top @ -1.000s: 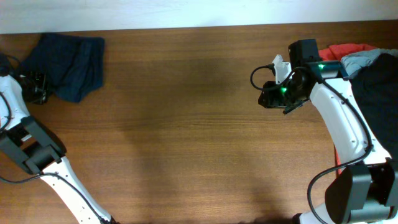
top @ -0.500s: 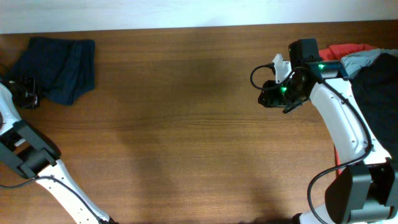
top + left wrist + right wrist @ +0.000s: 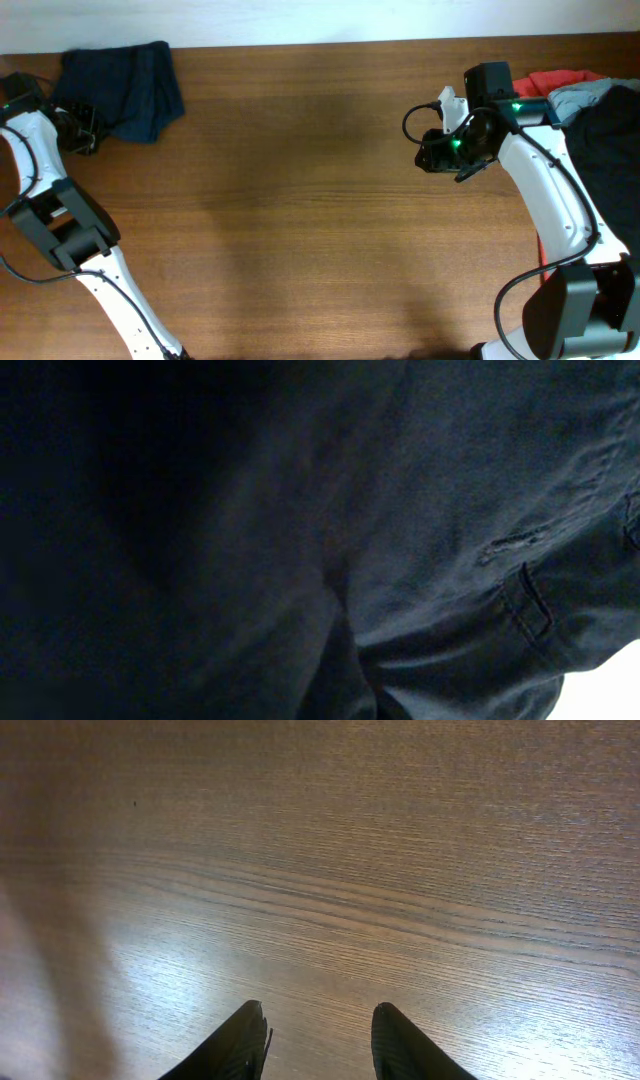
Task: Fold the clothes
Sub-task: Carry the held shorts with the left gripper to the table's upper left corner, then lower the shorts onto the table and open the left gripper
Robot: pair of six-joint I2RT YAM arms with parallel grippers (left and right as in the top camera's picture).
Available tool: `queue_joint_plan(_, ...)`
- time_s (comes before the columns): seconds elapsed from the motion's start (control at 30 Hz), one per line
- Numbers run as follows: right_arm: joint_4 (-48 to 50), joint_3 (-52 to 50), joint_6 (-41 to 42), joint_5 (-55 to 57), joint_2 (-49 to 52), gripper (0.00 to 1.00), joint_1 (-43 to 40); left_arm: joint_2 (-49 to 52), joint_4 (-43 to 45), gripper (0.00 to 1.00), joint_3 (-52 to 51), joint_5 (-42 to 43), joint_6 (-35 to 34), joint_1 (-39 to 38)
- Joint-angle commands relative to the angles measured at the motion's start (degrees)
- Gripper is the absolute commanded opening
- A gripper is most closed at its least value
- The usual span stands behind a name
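The clothes [image 3: 125, 88], a pair of dark navy shorts, lie at the table's far left corner. My left gripper [image 3: 82, 132] is at their left edge, shut on the fabric. In the left wrist view the navy cloth [image 3: 450, 510] fills almost the whole frame and hides the fingers. My right gripper [image 3: 428, 158] hovers over bare wood at the right side of the table. Its fingers [image 3: 240, 1045] stand open with nothing between them in the right wrist view.
A pile of other garments sits at the far right: a red one [image 3: 560, 80], a grey one [image 3: 585, 95] and a large black one [image 3: 610, 150]. The brown wooden table [image 3: 300, 200] ends at a white strip along the back.
The left gripper swung left and then back up toward the far edge, dragging the shorts with it; they now lie higher and slightly to the right. The right arm has not moved.
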Motion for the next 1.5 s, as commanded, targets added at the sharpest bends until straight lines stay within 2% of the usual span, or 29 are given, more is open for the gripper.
queue_joint_plan(0.0, 0.02, -0.44, 0.24, 0.72, 0.2, 0.4, -0.42, 1.62, -0.26, 0.0, -0.35, 1.49, 3.82, -0.76)
queue_joint_plan(0.73, 0.02, -0.44, 0.24, 0.72, 0.2, 0.4, -0.42, 1.62, -0.94, 0.01, -0.35, 0.92, 4.98, -4.07)
queue_joint_plan(0.77, 0.02, -0.44, 0.24, 0.72, 0.2, 0.4, -0.42, 1.62, -0.96, 0.06, -0.35, 0.94, 4.98, -4.0)
queue_joint_plan(0.83, 0.04, -0.44, 0.24, 0.72, 0.2, 0.4, -0.42, 1.62, -0.96, 0.27, -0.35, 1.16, 4.98, -3.78)
queue_joint_plan(0.9, 0.02, -0.44, 0.24, 0.72, 0.2, 0.4, -0.42, 1.6, -0.96, 0.51, -0.33, 2.73, 5.03, -3.32)
queue_joint_plan(0.93, 0.02, -0.44, 0.24, 0.72, 0.2, 0.4, -0.42, 1.6, -1.01, 0.66, -0.15, 4.59, 5.03, -2.86)
queue_joint_plan(0.97, 0.02, -0.44, 0.24, 0.72, 0.2, 0.42, -0.42, 1.6, -1.2, 0.73, -0.04, 5.79, 5.03, -2.51)
queue_joint_plan(1.07, 0.0, -0.44, 0.24, 0.7, 0.2, 0.46, -0.42, 1.22, -3.61, 0.8, 0.81, 7.15, 5.05, -1.2)
queue_joint_plan(1.27, -0.04, -0.44, 0.24, 0.7, 0.2, 0.53, -0.42, 1.07, -10.73, 0.81, 5.46, 7.13, 5.27, 0.33)
queue_joint_plan(1.4, -0.04, -0.44, 0.24, 0.68, 0.2, 0.59, -0.42, 1.05, -18.4, 0.8, 14.14, 7.1, 9.4, 0.52)
queue_joint_plan(1.47, -0.04, -0.44, 0.24, 0.68, 0.2, 0.64, -0.42, 1.05, -25.35, 0.79, 22.93, 6.97, 12.96, 0.17)
